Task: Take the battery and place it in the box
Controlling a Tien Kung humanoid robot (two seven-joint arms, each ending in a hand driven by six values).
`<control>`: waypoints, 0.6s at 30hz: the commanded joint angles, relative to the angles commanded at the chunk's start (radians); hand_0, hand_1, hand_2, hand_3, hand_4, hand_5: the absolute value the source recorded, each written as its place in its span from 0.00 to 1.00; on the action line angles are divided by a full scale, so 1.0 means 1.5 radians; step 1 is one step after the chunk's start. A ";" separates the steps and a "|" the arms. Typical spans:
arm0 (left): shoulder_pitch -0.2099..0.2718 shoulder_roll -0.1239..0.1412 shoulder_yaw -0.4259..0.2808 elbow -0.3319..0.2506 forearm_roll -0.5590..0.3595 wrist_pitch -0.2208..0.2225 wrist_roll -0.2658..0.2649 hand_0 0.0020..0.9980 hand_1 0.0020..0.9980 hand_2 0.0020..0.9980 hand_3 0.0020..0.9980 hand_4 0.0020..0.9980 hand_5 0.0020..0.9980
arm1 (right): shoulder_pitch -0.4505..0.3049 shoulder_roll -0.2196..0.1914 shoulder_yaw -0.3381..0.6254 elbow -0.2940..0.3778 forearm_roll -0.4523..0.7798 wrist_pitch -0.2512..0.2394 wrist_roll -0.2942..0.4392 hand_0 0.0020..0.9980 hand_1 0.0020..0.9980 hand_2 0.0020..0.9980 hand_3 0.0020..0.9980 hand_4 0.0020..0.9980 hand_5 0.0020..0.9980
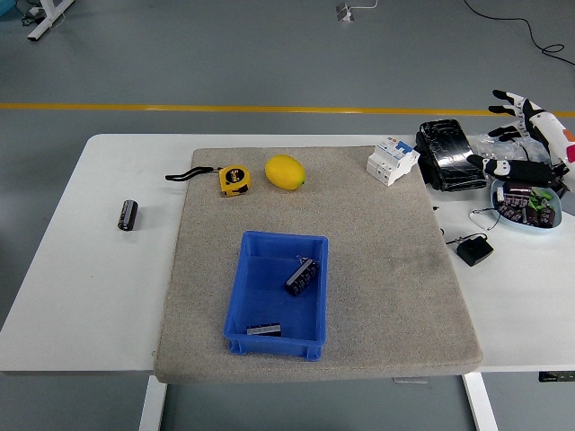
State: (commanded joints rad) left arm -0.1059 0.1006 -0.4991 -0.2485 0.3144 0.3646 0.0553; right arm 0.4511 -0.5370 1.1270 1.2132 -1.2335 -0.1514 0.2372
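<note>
one battery point(129, 215) lying on the white desk point(81, 287) at far left; two more inside the blue box point(277, 294); right hand point(526, 135) at far right edge, fingers spread wide, holding nothing.

White table point(99, 296) carries a grey mat point(395, 278), well left of the right hand point(530, 135). A battery point(129, 215) lies far left; an adapter point(474, 250) and bowl point(548, 223) sit below the hand.
</note>
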 joint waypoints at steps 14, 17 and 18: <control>-0.024 -0.006 0.029 -0.006 -0.016 -0.006 -0.007 0.76 0.70 0.71 0.64 0.70 0.60 | -0.136 0.097 0.144 0.056 0.249 0.051 0.018 0.79 0.79 0.85 0.92 1.00 0.78; -0.025 -0.009 0.026 -0.006 -0.016 -0.005 -0.006 0.75 0.71 0.72 0.64 0.70 0.60 | -0.164 0.121 0.178 0.066 0.228 0.075 0.005 0.82 0.81 0.85 0.92 1.00 0.82; -0.025 -0.010 0.025 -0.006 -0.013 -0.006 -0.006 0.75 0.71 0.72 0.64 0.70 0.60 | -0.173 0.129 0.190 0.069 0.218 0.084 -0.003 0.82 0.81 0.85 0.92 1.00 0.82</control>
State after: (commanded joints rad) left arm -0.1427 0.0857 -0.4609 -0.2571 0.2944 0.3562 0.0467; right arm 0.1919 -0.3429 1.4114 1.3173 -0.9064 -0.0255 0.2323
